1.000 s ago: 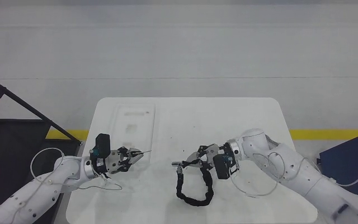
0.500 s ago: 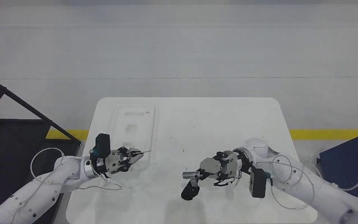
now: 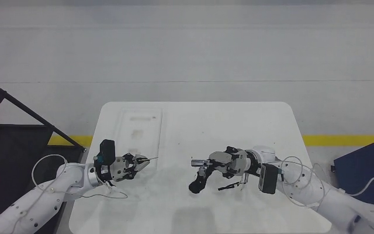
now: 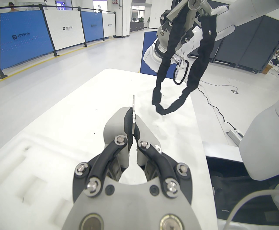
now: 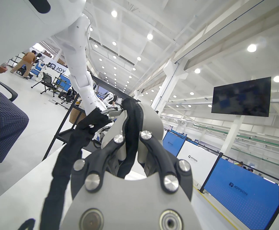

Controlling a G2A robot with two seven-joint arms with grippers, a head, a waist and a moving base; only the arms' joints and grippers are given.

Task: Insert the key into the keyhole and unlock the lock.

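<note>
The left claw [image 3: 140, 161] [image 4: 133, 117] is clenched on the key [image 3: 151, 158] [image 4: 133, 109]. It pinches the key's wide end flat between the pads, so the thin blade sticks out past the tips and points across the worktop [image 3: 234, 128] toward the other arm. This claw sits over the worktop's left part, just in front of a white foam tray [image 3: 139, 126] [image 4: 21, 165]. The right claw [image 3: 205, 166] [image 5: 130, 115] is clamped on the lock [image 3: 196, 162] [image 4: 193, 4], gripping its black-sleeved chain [image 3: 195, 185] [image 4: 196, 65] [image 5: 72, 148] close to the metal barrel. It holds the lock up above the middle of the worktop. The barrel's round end faces the left claw. The chain hangs below it in a loop, and I cannot tell whether its lowest bend touches the surface. Key and lock are well apart, the key not yet in the keyhole.
</note>
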